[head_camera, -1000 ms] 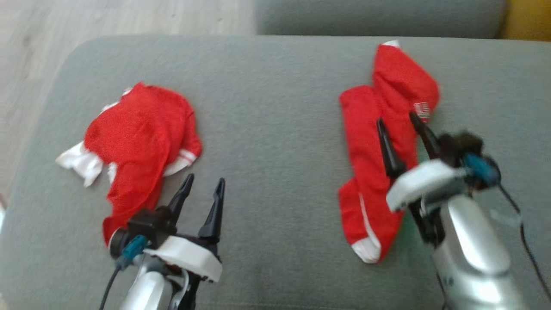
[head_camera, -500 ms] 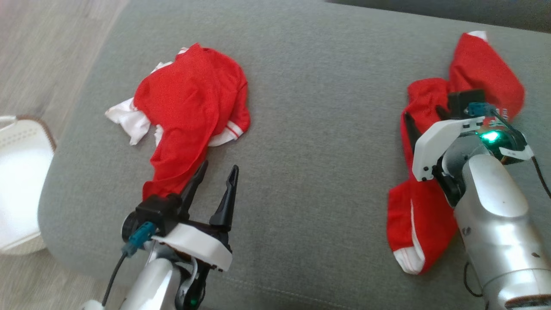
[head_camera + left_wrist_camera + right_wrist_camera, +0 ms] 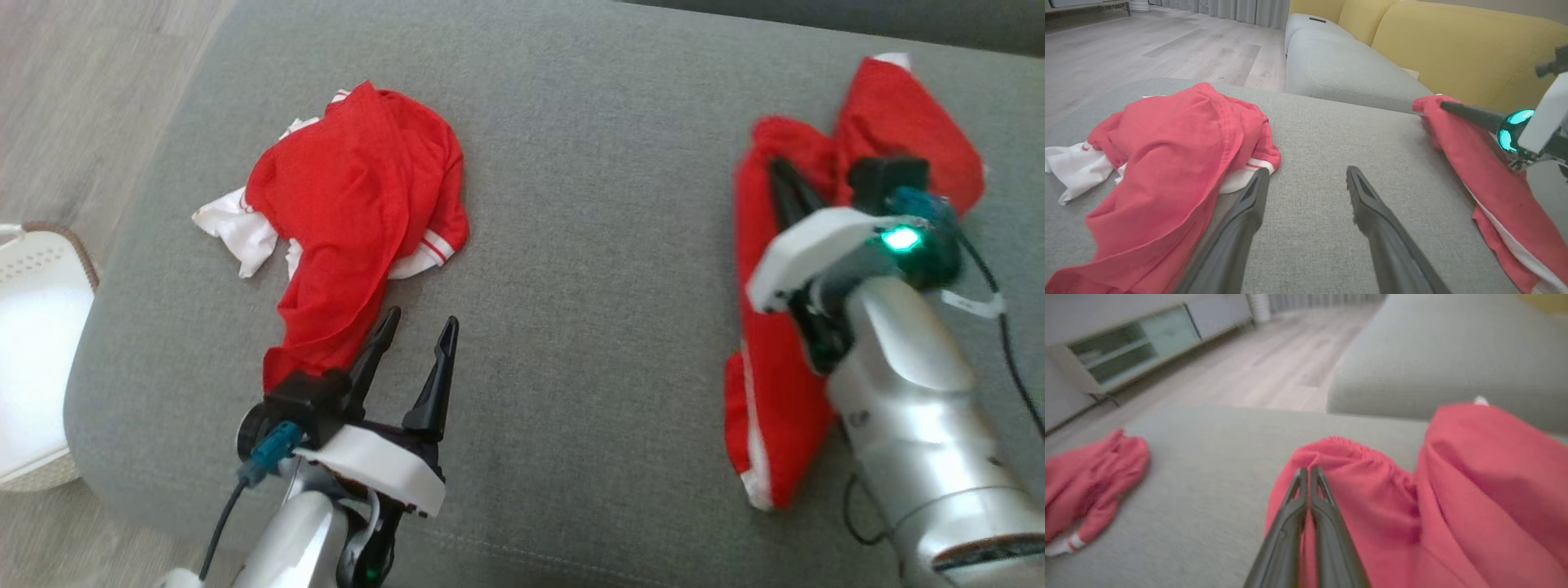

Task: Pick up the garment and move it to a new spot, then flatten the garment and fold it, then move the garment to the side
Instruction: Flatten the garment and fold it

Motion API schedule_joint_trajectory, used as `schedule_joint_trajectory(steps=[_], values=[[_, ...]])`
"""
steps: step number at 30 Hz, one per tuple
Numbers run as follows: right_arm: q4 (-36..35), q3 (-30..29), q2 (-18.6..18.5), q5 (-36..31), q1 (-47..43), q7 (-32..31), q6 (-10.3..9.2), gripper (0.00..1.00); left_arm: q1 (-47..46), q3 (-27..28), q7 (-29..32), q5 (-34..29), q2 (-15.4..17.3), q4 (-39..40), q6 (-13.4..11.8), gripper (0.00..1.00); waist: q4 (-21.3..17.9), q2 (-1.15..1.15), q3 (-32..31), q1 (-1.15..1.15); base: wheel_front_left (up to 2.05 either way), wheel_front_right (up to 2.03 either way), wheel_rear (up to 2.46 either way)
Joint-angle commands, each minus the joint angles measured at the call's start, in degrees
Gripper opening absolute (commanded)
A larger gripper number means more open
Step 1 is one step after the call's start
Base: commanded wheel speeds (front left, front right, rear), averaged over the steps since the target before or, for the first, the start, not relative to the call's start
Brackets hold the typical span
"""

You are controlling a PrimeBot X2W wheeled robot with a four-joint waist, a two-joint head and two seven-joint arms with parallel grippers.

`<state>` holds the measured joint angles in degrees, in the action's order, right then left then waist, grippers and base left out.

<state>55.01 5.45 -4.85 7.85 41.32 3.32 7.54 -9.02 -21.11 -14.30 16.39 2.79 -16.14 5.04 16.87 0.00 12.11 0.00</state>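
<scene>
In the head view, the left arm is reaching forward from the lower left, and the left hand point(image 3: 421, 318) is hovering with its two fingers spread wide, holding nothing. Its tips are lying just beside the lower end of the second garment point(image 3: 351, 196), a crumpled red and white piece on the grey cushion point(image 3: 588, 163). The right arm is angling in from the lower right, its pale housing covering most of the right hand point(image 3: 784, 175). The red garment point(image 3: 906, 122) is lying under that hand, on the cushion's right side. A white basket point(image 3: 33, 343) is standing on the floor at the left.

In the left wrist view, the parted fingers are pointing across bare cushion, with a yellow sofa point(image 3: 1453, 45) behind.

In the right wrist view, the right hand's fingers are pressing together, pinching the red garment's gathered waistband.
</scene>
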Motion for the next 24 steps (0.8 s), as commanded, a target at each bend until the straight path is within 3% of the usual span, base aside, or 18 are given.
schedule_joint_trajectory(steps=[1, 7, 8, 14, 15, 20, 24], values=[[-3.57, 5.38, 1.72, 4.44, 2.92, 3.27, -0.05, 0.0, -2.54, 1.96, -0.7, 0.05, 0.1, 1.57, -0.22, 1.0, -0.5, 0.0, -0.47, 0.0, 0.0, 0.0, 0.0], [-12.19, 22.7, 1.9, 20.23, 4.36, 7.6, -0.05, 0.0, -2.51, 1.75, -0.7, 0.08, 0.1, 1.56, -0.11, 1.0, -0.38, 0.0, -1.38, 0.0, 0.0, 0.0, 0.0], [-12.19, 22.7, 1.9, 20.23, 4.36, 7.6, -0.05, 0.0, -2.51, 1.75, -0.7, 0.08, 0.1, 1.56, -0.11, 1.0, -0.38, 0.0, -1.38, 0.0, 0.0, 0.0, 0.0], [-12.92, 37.01, -0.27, 27.89, 6.15, 6.29, -0.05, 0.0, -1.87, 1.74, -0.7, 0.22, 0.1, 1.76, -0.37, 1.0, 0.94, 0.0, -1.72, 0.0, 0.0, 0.0, 0.0], [-11.77, 38.62, -0.75, 28.01, 6.62, 6.36, -0.05, 1.0, -1.75, 1.77, -0.7, 0.23, 0.1, 1.67, -0.43, 1.0, 1.09, 0.0, -1.77, 0.0, 0.0, 0.0, 0.0], [-7.05, 44.06, -0.79, 31.36, 7.94, 8.05, -0.05, 1.0, -1.41, 2.47, -0.7, 0.05, 0.1, 1.36, -0.86, 1.0, 0.48, 0.0, -2.33, 0.0, 0.0, 0.0, 0.0], [-4.72, 43.32, -1.55, 32.31, 7.86, 10.34, -0.05, 1.0, -0.97, 3.6, -0.7, -0.39, 0.1, 1.5, -0.97, 1.0, -1.3, 0.0, -3.53, 0.0, 0.0, 0.0, 0.0]])
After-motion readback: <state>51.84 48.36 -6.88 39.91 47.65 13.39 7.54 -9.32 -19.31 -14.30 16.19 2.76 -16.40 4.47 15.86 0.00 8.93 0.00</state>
